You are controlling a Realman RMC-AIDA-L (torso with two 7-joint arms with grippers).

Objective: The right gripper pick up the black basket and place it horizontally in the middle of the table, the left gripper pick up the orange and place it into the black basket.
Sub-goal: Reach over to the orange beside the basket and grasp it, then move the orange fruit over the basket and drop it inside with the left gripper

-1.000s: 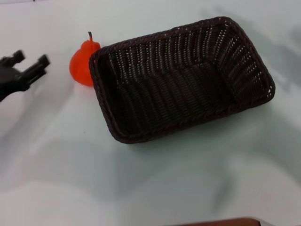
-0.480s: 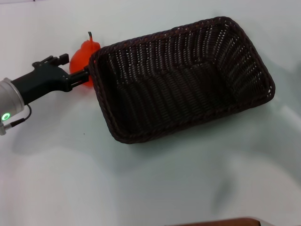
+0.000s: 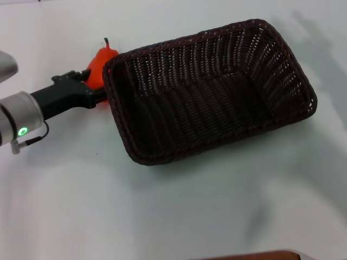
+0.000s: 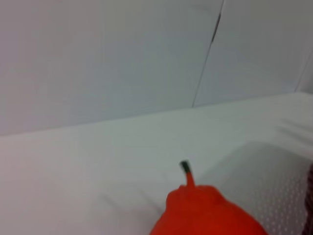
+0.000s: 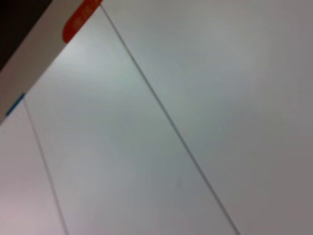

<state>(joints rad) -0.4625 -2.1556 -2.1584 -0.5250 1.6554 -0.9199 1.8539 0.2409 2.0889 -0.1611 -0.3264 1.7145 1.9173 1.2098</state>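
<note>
- Basket (image 3: 209, 89) lying flat on the white table (image 3: 179, 211), long axis tilted, its right end farther from the robot; inside empty.
- Orange (image 3: 98, 64) upright, stem up, on the table just outside the basket's left short rim, touching it or nearly so.
- Left gripper (image 3: 96, 93) comes in from the left, black wrist and silver arm with a green light behind it; its tip sits against the orange's near side, tight beside the basket rim.
- Its fingers are wide apart and closing; cannot tell whether they have hold of the fruit; the tip merges with the dark wicker.
- Left wrist view: orange (image 4: 208, 210) close up, stem showing, pale wall behind.
- Basket rim crowds the fruit on its right side; the other sides are clear.
- Right gripper out of sight; its wrist view shows mostly pale panels.
</note>
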